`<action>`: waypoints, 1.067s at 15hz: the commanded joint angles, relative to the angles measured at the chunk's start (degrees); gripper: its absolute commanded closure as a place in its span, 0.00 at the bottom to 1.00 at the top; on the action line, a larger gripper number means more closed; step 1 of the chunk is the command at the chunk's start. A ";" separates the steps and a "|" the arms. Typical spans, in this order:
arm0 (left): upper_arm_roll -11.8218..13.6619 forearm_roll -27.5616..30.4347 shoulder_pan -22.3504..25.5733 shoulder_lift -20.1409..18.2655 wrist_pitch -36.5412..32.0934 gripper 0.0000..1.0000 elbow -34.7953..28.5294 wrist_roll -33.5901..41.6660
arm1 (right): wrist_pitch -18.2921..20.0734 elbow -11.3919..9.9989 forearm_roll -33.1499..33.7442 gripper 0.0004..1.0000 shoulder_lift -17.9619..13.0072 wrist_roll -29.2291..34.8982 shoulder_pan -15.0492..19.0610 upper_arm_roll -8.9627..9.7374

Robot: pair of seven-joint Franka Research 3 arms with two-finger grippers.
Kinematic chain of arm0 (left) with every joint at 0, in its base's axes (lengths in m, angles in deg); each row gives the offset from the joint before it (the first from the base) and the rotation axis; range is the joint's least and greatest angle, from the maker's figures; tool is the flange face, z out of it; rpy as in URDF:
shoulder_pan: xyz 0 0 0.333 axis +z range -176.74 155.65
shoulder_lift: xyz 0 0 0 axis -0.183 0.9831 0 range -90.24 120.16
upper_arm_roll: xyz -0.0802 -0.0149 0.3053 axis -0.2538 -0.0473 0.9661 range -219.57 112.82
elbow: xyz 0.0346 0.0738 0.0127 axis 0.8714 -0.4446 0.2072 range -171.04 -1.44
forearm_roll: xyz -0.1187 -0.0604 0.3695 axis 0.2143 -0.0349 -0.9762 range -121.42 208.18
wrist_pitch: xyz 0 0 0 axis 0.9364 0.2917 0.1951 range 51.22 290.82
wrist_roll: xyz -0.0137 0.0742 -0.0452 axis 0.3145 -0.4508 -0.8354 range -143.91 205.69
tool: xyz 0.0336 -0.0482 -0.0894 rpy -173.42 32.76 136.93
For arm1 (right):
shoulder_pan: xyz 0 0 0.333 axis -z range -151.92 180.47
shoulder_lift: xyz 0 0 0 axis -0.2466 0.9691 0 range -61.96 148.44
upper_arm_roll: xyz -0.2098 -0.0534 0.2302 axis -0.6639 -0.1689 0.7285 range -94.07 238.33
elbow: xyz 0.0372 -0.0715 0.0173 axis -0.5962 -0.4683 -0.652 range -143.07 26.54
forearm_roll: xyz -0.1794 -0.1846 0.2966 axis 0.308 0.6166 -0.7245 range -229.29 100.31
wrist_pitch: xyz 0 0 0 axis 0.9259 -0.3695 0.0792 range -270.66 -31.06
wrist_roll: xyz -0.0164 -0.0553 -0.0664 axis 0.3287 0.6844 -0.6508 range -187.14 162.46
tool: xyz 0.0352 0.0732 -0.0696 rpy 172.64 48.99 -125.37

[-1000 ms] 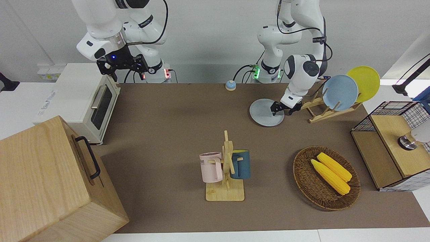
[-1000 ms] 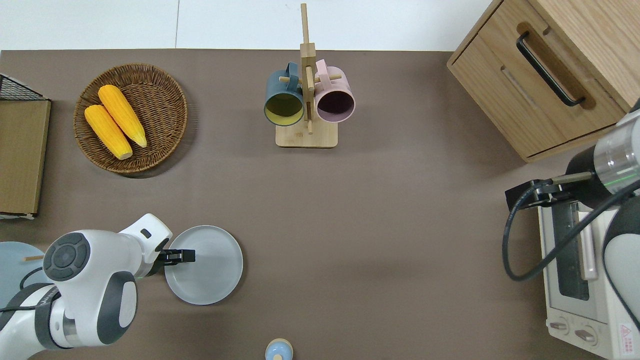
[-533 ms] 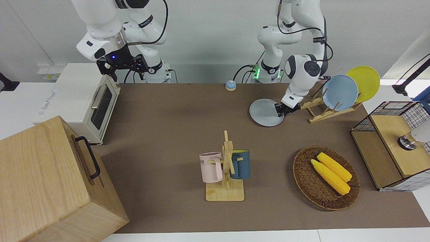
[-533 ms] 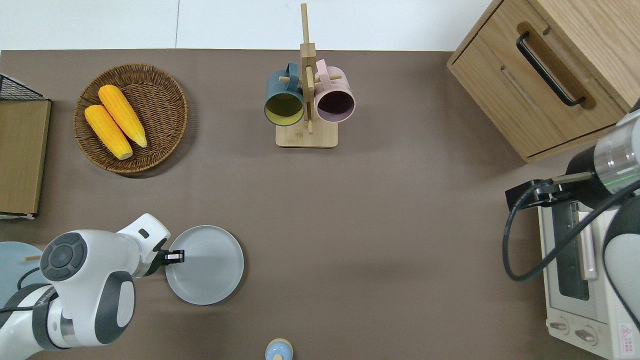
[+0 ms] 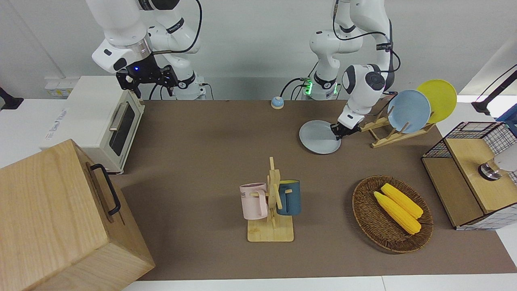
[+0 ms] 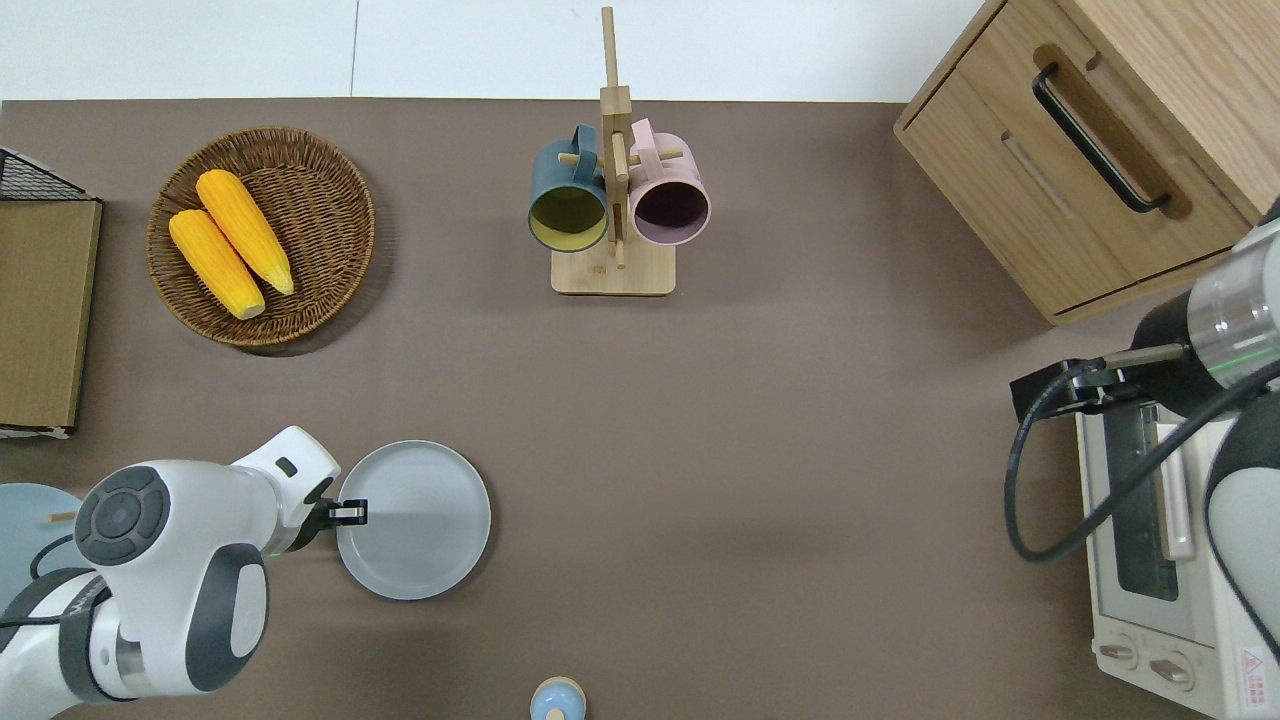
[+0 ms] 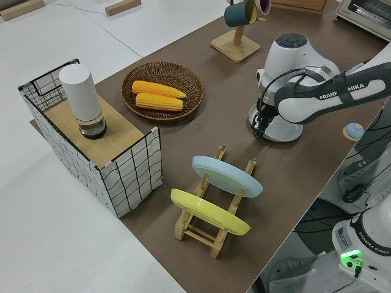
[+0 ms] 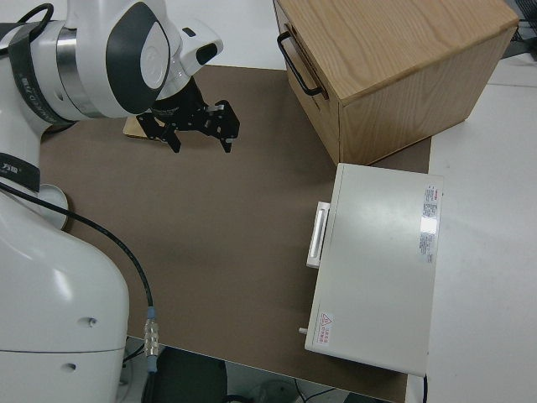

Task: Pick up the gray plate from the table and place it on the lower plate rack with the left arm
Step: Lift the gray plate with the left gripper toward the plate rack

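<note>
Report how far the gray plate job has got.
Done: the left hand has shut on the gray plate's rim, at the edge toward the rack. In hand: the plate looks flat on the table, its gripped edge not yet lifted. Left: carry it over and slot it between the rack's free pegs, beside the blue plate. The right arm is parked.

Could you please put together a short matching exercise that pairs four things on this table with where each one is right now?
Things:
1. gray plate
2. yellow plate
3. corn
4. pink mug

Places:
A. in the wicker basket
B. hanging on the mug stand
C. gripped at its rim by the left gripper
D. standing in the plate rack

Pairs: 1-C, 2-D, 3-A, 4-B
</note>
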 commanded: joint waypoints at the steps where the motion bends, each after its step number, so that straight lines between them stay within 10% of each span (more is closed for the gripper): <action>1: 1.06 -0.15 -0.04 -0.30 -5.69 1.00 4.72 0.07 | 0.62 0.41 0.37 0.02 -0.12 0.68 1.32 1.21; 16: 2.90 -1.64 0.49 -0.39 -34.53 1.00 30.83 -0.37 | 0.62 0.41 0.37 0.02 -0.20 0.68 1.32 1.21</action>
